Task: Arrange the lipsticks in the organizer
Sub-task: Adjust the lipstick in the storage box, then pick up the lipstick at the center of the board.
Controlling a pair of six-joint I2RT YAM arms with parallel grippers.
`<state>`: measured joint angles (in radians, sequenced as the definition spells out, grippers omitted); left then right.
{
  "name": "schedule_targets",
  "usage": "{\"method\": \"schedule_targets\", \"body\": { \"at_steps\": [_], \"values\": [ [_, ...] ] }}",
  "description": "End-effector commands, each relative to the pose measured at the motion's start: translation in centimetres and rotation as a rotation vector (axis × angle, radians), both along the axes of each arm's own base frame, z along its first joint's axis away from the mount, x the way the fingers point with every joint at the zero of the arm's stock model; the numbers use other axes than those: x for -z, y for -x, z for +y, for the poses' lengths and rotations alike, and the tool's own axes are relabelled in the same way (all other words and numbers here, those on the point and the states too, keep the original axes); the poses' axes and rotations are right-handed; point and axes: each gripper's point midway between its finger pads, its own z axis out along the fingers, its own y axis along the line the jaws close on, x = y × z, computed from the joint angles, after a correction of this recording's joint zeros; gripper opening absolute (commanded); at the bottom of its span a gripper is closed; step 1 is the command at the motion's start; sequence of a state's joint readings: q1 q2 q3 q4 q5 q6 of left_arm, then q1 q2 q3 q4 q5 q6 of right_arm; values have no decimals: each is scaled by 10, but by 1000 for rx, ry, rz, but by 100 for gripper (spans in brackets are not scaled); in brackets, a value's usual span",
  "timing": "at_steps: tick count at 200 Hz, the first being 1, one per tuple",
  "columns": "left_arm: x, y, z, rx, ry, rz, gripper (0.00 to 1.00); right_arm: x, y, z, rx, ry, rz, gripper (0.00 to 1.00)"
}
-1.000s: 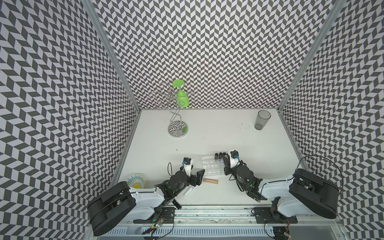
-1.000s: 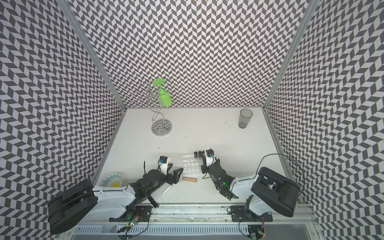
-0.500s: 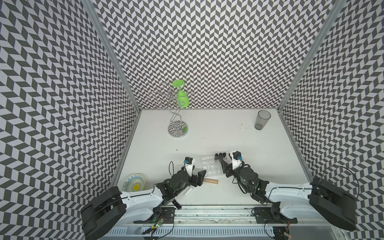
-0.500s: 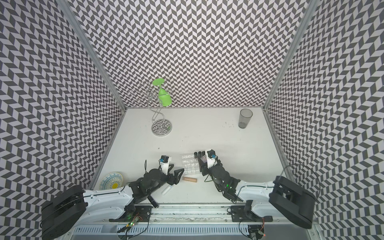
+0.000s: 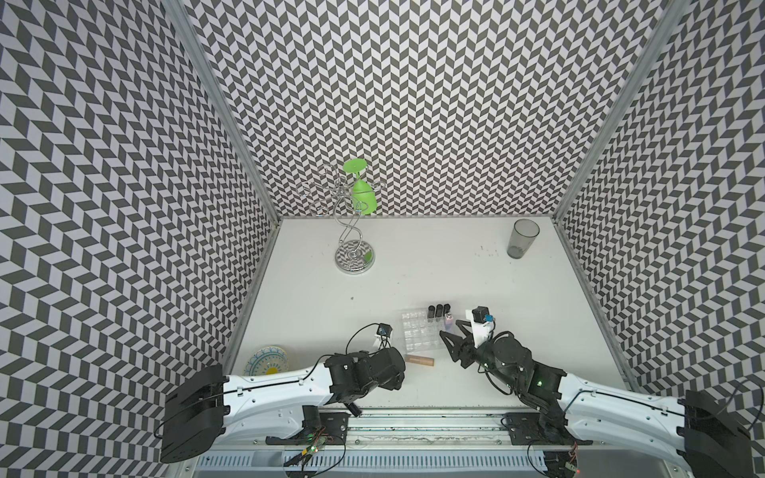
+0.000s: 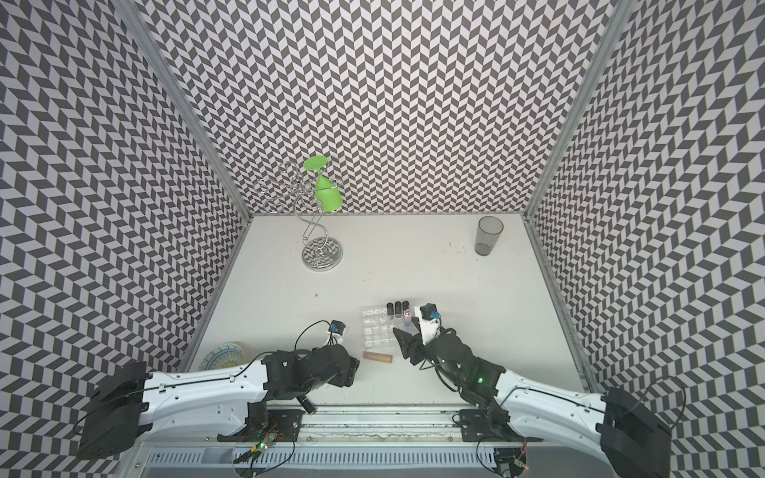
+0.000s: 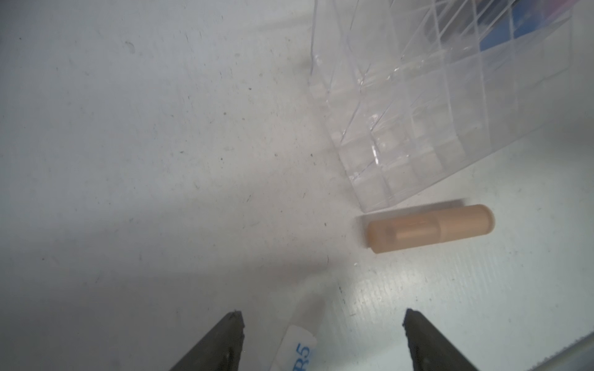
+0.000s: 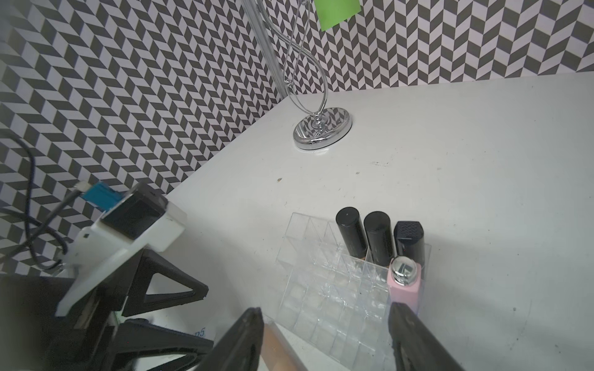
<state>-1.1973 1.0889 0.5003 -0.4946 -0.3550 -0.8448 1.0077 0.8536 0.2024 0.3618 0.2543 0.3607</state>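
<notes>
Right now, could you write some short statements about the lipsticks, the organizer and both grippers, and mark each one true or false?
1. Three black lipsticks stand in the organizer. True.
2. The tan lipstick stands in a cell. False: it lies on the table beside the organizer.
3. The right gripper is shut on the pink lipstick. False: it is open, and the pink lipstick stands in the organizer.
4. The left gripper is open. True.
</notes>
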Motion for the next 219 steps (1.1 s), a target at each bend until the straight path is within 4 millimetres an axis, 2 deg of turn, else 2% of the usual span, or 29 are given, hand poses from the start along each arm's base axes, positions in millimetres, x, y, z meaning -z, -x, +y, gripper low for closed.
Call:
{"method": "schedule_targets", "body": {
  "at_steps": [1,24,41,84,93,107,130,154,174,191,219],
  "values": [
    [11,13,11,-18,-97,92,82,-1,9,-1,-32,-34,5,66],
    [23,16,21,-55,-203,131,75,-8,15,-3,-57,-77,-15,66],
    [28,18,19,-46,-216,149,63,-13,17,-6,-57,-100,-35,66],
    [35,23,19,-25,-191,163,54,-20,21,-10,-69,-144,-66,66],
    [35,22,20,-24,-188,160,47,-21,21,-10,-65,-145,-68,66],
    [37,21,19,-20,-187,158,28,-20,20,-11,-61,-143,-68,66],
    [43,21,17,-4,-176,165,26,-19,21,-11,-63,-140,-65,66],
    [43,16,15,-5,-166,143,17,-19,21,-9,-72,-134,-57,66],
    [18,-2,11,-46,-111,37,0,-19,22,-7,-82,-129,-53,65],
    [-19,-22,0,-69,10,-92,0,-20,23,-7,-85,-132,-55,65],
    [-92,-50,-21,-58,236,-321,0,-20,22,-10,-70,-137,-69,65]
  ]
}}
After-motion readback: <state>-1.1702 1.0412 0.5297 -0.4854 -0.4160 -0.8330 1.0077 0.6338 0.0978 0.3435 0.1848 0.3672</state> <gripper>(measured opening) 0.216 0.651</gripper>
